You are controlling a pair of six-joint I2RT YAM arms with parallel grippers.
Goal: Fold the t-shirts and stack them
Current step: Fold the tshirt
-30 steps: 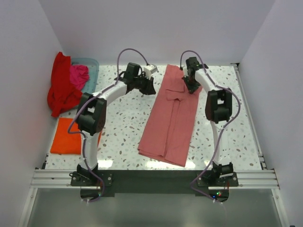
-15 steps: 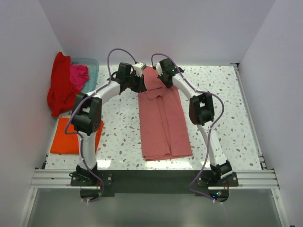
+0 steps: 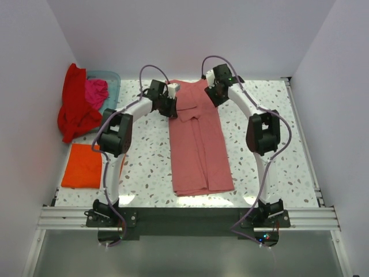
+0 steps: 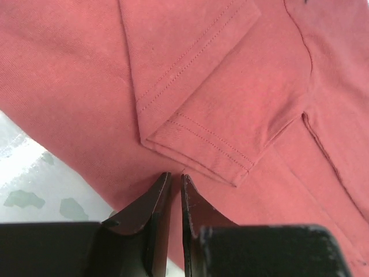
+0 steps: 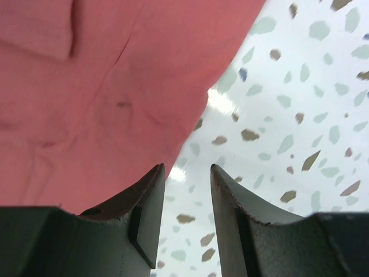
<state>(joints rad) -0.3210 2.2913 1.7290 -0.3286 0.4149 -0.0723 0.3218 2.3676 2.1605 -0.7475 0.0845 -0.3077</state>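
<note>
A dusty pink t-shirt lies folded into a long strip down the middle of a speckled table, with a folded orange t-shirt near left. At its far left edge the left gripper shows only a slit between its jaws, and I cannot tell whether they pinch cloth. The right gripper hangs over the far right edge with its jaws apart, holding nothing.

Blue basket, speckled table

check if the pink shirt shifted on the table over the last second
Yes. The pink t-shirt swung its far end left, toward the blue basket, and now lies straight instead of slanting.
</note>
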